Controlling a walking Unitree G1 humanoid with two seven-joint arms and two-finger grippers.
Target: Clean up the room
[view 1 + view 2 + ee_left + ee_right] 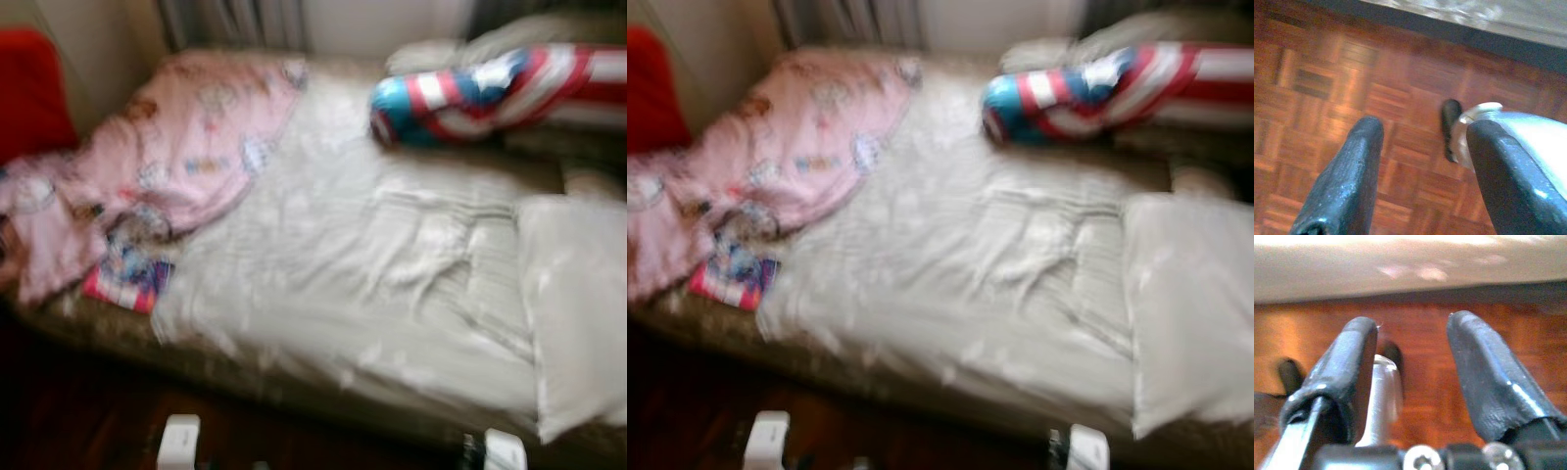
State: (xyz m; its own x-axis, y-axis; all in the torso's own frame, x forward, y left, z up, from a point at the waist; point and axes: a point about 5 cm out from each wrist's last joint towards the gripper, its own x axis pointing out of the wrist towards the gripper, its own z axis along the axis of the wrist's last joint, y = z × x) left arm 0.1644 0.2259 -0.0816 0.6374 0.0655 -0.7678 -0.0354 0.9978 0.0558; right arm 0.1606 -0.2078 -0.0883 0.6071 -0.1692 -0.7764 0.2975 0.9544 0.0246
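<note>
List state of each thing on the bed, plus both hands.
Pink blanket: crumpled at the bed's left side.
White duvet: spread out, wrinkled.
Striped bolster: lying at the far right.
White pillow: lying at the right edge.
Left hand: open, empty, above floor.
Right hand: open, empty, above floor.

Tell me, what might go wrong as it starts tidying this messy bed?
The head views are blurred, so it may misjudge where the pink blanket lies. The small striped item sits beside that blanket near the bed's edge and could slip to the floor. Both the left gripper and right gripper hang open above the floor.
</note>
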